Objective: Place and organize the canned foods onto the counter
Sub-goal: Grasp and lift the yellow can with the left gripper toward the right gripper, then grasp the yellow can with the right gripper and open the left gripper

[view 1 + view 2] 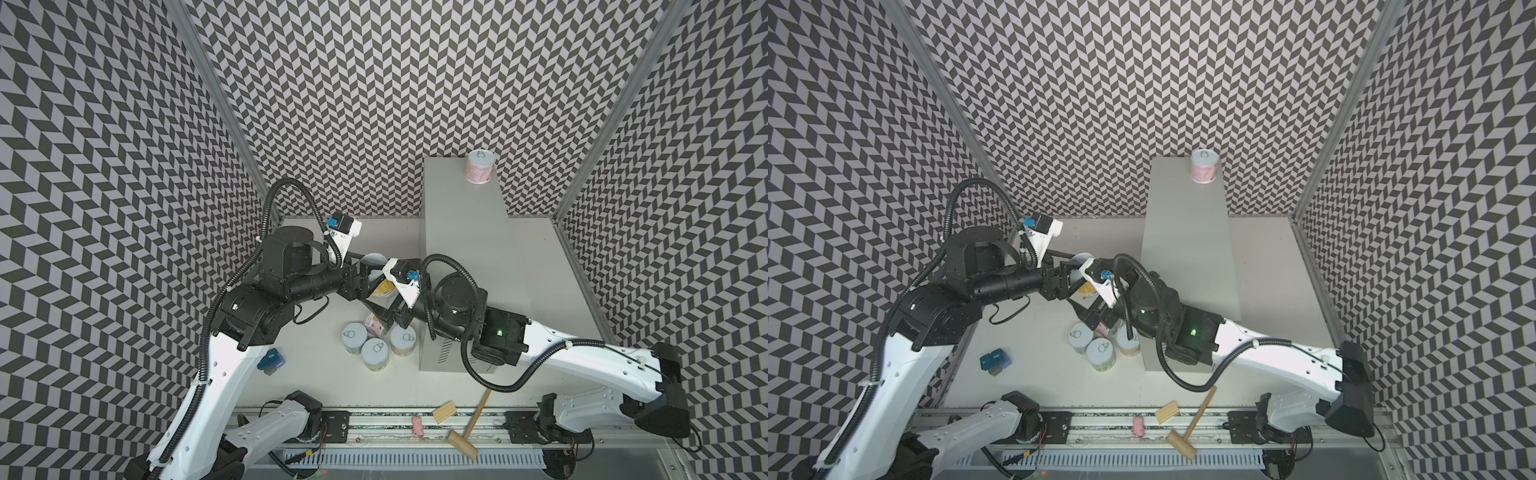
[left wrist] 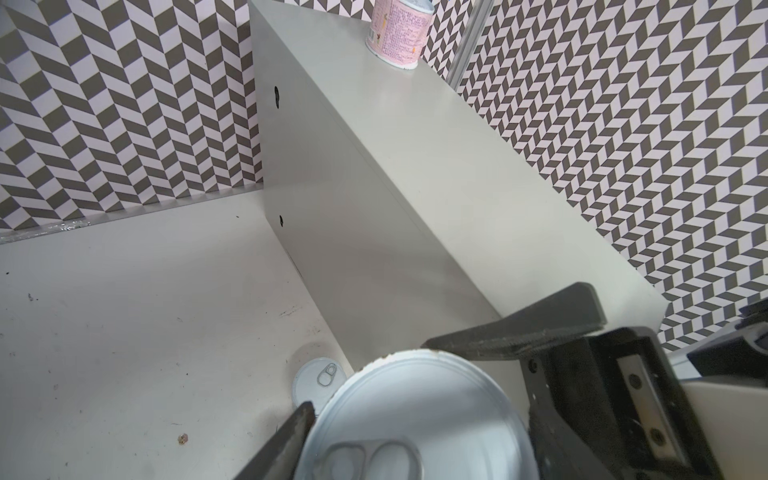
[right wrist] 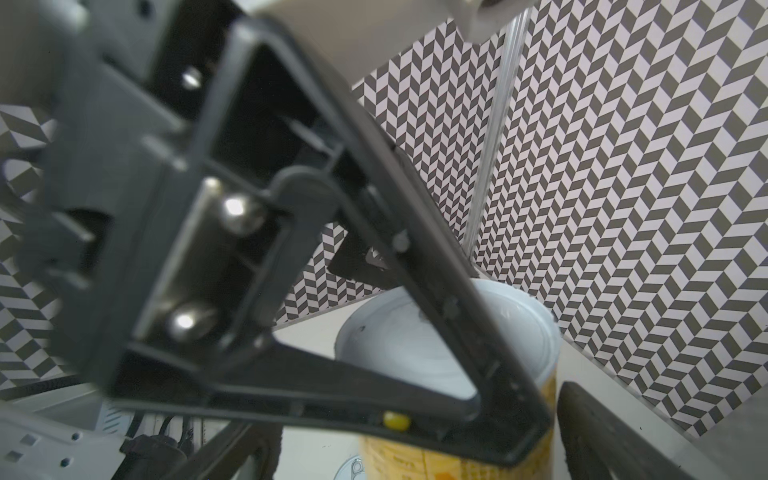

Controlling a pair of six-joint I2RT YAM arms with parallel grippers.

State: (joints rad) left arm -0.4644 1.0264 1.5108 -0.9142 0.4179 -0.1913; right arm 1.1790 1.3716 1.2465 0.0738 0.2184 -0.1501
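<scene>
We take 12 o'clock as the back wall in both top views. The counter [image 1: 465,232] is a tall, pale grey sheet-metal box with a flat matt top and vent slits in its front face. It stands at 1 o'clock on the white base [image 1: 332,386]. One pink can [image 1: 481,166], a short cylinder with a paper label and a silver pull-tab lid, stands upright at the 1 o'clock corner of the counter top.

The left hand [image 1: 374,276] is partly closed on the yellow can [image 1: 384,289]. In the left wrist view its ribbed black fingers [image 2: 515,336] press on opposite sides of the lid rim. The can is held off the base and roughly upright, near the counter at its 9 o'clock.

The right hand [image 1: 382,313] is spread fully and grips nothing. In the right wrist view the yellow can's smooth silver end lies between its fingers [image 3: 590,436]. We cannot tell whether they touch it.

At 6 o'clock of the held can, three cans [image 1: 375,351] stand upright in a tight cluster on the base, just beside the counter's front corner. A pink-labelled can [image 1: 374,326] is partly hidden under the right hand. One more upright can [image 2: 318,382] stands below the held can, against the counter's side wall.

A wooden mallet [image 1: 469,428] and a ribbed wooden block [image 1: 444,411] lie at 6 o'clock.
</scene>
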